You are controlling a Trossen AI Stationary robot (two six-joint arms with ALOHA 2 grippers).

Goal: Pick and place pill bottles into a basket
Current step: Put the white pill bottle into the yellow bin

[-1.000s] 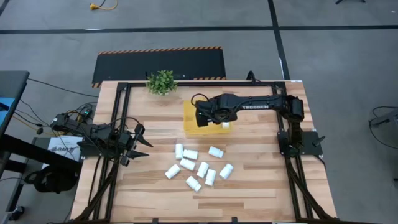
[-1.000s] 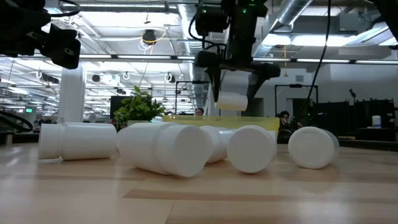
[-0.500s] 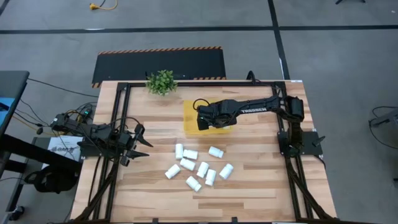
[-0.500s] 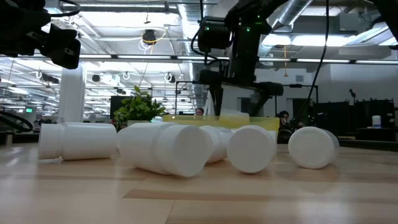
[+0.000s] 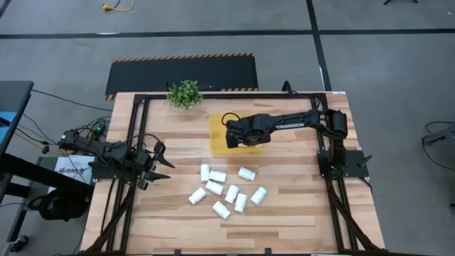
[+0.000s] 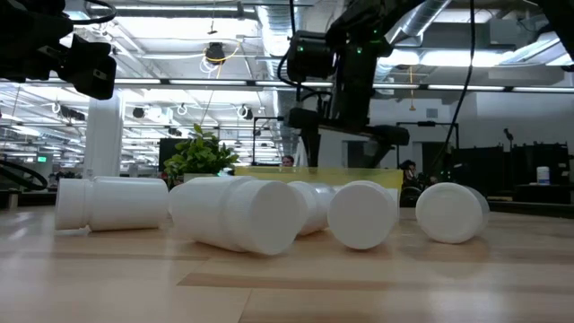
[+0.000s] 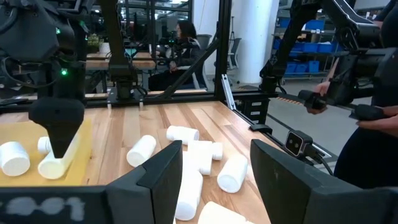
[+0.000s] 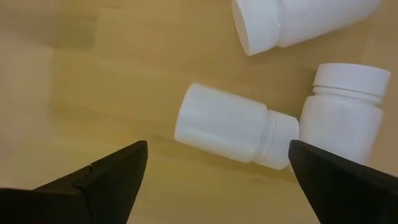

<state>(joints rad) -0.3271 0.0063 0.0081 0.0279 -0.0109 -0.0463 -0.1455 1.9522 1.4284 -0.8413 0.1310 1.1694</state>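
The yellow basket (image 5: 216, 129) sits far of centre on the table, also in the low view (image 6: 269, 172). My right gripper (image 5: 239, 136) points down into it, open, fingers apart in the right wrist view (image 8: 217, 158). Three white pill bottles lie on their sides on the basket's floor; one (image 8: 235, 132) lies beyond the fingers, clear of both. Several more pill bottles (image 5: 227, 190) lie on their sides on the wood, large in the low view (image 6: 238, 212). My left gripper (image 5: 160, 165) waits level at the table's left, fingers apart (image 7: 215, 158), holding nothing.
A small green potted plant (image 5: 185, 93) stands at the far edge, left of the basket. A black frame's rails (image 5: 139, 135) run along the table's sides. A person (image 7: 373, 118) stands beyond the table in the left wrist view. Bare wood lies near the front edge.
My right gripper has sunk straight down into the basket with a pill bottle that it held above the rim. It has let go: the bottle no longer shows between its fingers and lies on the basket's floor.
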